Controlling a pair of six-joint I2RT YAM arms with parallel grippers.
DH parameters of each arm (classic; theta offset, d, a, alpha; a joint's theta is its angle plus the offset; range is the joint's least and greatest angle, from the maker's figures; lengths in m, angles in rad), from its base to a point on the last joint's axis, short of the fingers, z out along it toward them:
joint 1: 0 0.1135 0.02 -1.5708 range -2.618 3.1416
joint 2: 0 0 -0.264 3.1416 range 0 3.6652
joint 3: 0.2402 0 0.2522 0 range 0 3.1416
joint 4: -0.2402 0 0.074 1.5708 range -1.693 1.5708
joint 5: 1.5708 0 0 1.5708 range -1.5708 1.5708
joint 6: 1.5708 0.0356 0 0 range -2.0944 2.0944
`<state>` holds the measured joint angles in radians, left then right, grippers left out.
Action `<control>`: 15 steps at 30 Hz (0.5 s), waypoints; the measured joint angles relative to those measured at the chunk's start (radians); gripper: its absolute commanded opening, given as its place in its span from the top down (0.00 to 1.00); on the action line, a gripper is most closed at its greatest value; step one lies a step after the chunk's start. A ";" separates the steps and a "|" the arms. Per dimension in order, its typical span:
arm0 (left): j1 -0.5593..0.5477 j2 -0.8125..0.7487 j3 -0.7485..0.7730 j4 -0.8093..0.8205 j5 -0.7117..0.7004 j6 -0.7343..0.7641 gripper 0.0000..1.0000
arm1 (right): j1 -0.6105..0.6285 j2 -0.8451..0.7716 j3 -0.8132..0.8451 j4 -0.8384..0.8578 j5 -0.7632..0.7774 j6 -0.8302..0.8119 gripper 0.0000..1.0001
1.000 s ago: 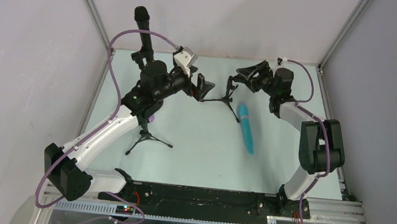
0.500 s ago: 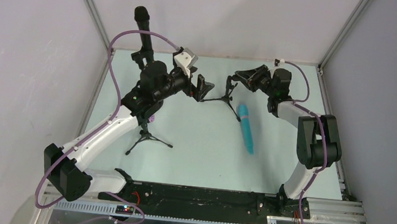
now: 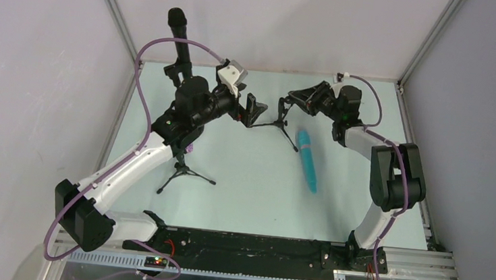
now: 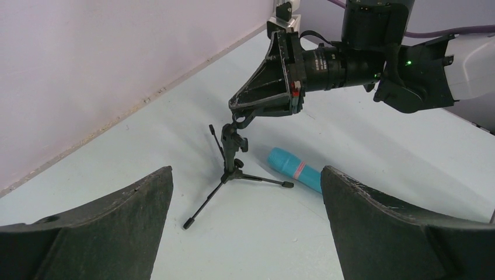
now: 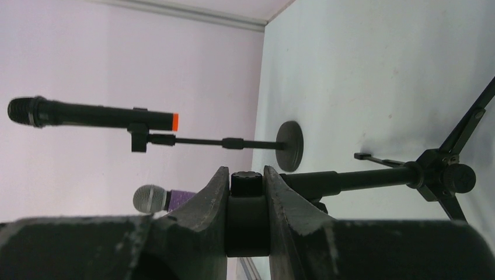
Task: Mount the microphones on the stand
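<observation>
A black microphone with an orange end ring sits in a round-base stand at the far left. A light blue microphone lies on the table; it also shows in the left wrist view. A purple microphone with a silver head is mostly hidden under the left arm. My right gripper is shut on the top clip of a small tripod stand. My left gripper is open and empty, just left of that stand.
A second tripod stand stands under the left arm at near left. White walls close the table at the back and both sides. The left arm's purple cable loops over the far left corner.
My right gripper has shifted slightly left, carrying the tripod stand's top clip with it. The left arm and the blue microphone have not moved.
</observation>
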<state>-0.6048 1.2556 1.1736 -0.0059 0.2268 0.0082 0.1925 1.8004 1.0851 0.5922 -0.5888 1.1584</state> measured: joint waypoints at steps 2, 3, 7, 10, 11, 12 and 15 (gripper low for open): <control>0.000 0.000 0.000 0.000 -0.003 0.001 0.00 | 0.012 -0.002 0.000 0.000 -0.019 -0.003 1.00; -0.001 0.000 0.000 0.000 -0.006 0.001 0.00 | 0.021 -0.004 0.000 -0.002 -0.032 -0.007 1.00; -0.002 0.000 0.000 0.000 -0.007 0.002 0.00 | 0.052 -0.018 0.000 -0.038 -0.080 -0.024 1.00; -0.002 0.000 0.000 0.000 -0.011 0.003 0.00 | 0.068 -0.035 0.000 -0.078 -0.119 -0.044 1.00; -0.002 0.000 0.000 0.000 -0.011 0.003 0.00 | 0.071 -0.043 0.000 -0.095 -0.136 -0.054 1.00; -0.002 0.000 0.000 0.000 -0.013 0.003 0.00 | 0.074 -0.051 0.000 -0.117 -0.152 -0.064 1.00; -0.002 0.000 0.000 0.000 -0.014 0.004 0.00 | 0.075 -0.079 0.000 -0.188 -0.198 -0.098 1.00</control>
<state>-0.6067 1.2556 1.1736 -0.0063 0.2127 0.0120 0.2672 1.7210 1.0851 0.4042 -0.7864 1.0607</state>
